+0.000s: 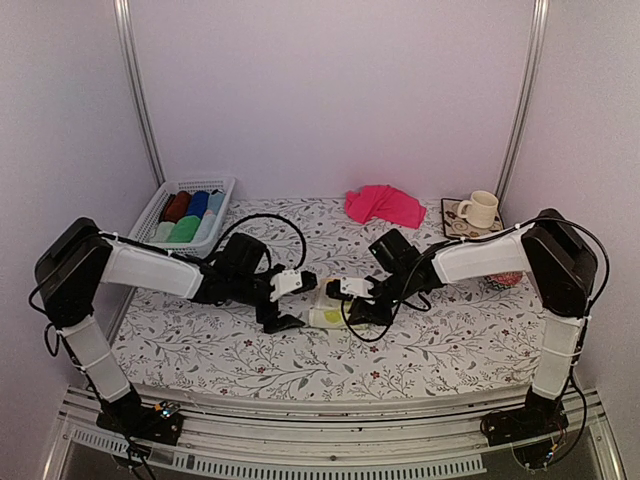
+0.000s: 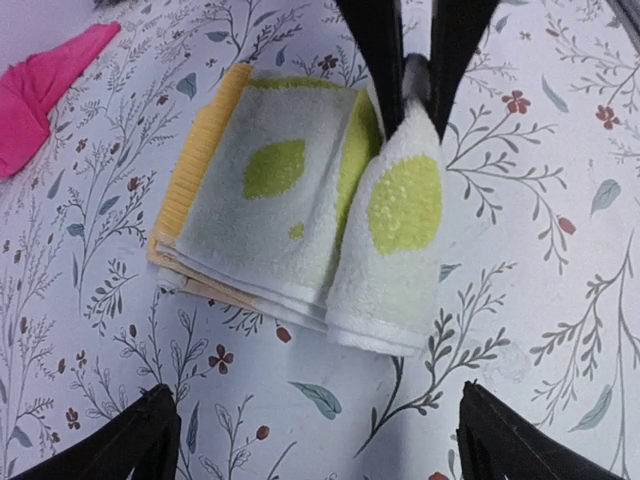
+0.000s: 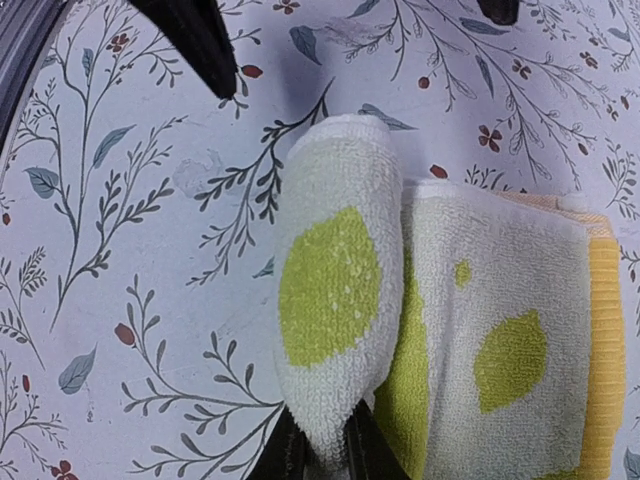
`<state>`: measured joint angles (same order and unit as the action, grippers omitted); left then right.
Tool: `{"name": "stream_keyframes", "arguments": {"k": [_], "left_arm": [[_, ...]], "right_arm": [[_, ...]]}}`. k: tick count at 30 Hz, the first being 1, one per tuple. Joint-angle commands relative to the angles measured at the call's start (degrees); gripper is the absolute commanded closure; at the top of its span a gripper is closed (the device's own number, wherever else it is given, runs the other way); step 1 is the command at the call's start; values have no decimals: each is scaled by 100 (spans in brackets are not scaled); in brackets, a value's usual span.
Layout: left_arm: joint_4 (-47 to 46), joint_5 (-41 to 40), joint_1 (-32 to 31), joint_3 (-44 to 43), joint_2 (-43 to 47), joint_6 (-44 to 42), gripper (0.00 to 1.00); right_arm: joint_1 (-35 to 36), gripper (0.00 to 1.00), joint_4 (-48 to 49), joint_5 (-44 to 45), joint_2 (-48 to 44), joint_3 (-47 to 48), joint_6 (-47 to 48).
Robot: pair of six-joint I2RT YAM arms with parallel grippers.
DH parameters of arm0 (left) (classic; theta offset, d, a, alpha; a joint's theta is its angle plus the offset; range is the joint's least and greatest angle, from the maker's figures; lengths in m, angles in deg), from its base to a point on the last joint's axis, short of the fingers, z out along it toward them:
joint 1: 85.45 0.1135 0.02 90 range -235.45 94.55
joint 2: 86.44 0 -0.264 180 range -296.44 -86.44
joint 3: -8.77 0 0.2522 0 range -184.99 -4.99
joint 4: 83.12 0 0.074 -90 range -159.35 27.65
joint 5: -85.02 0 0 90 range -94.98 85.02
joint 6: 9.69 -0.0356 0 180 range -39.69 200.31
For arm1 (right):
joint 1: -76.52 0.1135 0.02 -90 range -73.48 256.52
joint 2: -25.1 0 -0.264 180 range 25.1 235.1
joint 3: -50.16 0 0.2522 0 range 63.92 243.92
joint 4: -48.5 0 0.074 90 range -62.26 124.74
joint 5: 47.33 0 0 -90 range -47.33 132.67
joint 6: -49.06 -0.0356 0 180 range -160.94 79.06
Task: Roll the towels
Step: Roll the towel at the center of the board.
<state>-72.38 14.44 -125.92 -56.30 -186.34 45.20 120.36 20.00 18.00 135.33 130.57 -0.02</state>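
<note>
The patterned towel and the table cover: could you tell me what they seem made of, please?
Patterned towel: soft terry cloth, matte; its fuzzy looped pile shows. Table cover: smooth floral-printed sheet, perhaps vinyl or coated cloth; no weave visible.

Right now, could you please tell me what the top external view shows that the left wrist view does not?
Only the top external view: the basket of rolled cloths and the mug on its coaster. Only the left wrist view: the right gripper, its jaws shut on the folded-over end of the lime-yellow patterned towel, and the towel's yellow edge. Both: that towel, the pink towel and the floral table cover.
</note>
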Motion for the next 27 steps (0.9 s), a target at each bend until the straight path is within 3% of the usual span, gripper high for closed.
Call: {"name": "stream_keyframes", "arguments": {"k": [1, 5, 13, 20, 27], "left_arm": [[-1004, -848, -484, 519, 89, -606, 3], [-1234, -1241, -806, 552, -90, -750, 4], [-1464, -1574, -1099, 426, -252, -980, 16], [-1501, -1711, -1264, 335, -449, -1270, 29], [-1211, -2016, -1389, -1, -847, -1370, 34]], "right_arm": [[-157, 87, -645, -577, 409, 216, -411], [-283, 86, -671, -826, 513, 425, -630], [-562, 86, -1070, -1126, 814, 786, -1029], [-602, 86, -1329, -1302, 1086, 1065, -1167], [-619, 85, -1432, -1403, 1184, 1172, -1196]]}}
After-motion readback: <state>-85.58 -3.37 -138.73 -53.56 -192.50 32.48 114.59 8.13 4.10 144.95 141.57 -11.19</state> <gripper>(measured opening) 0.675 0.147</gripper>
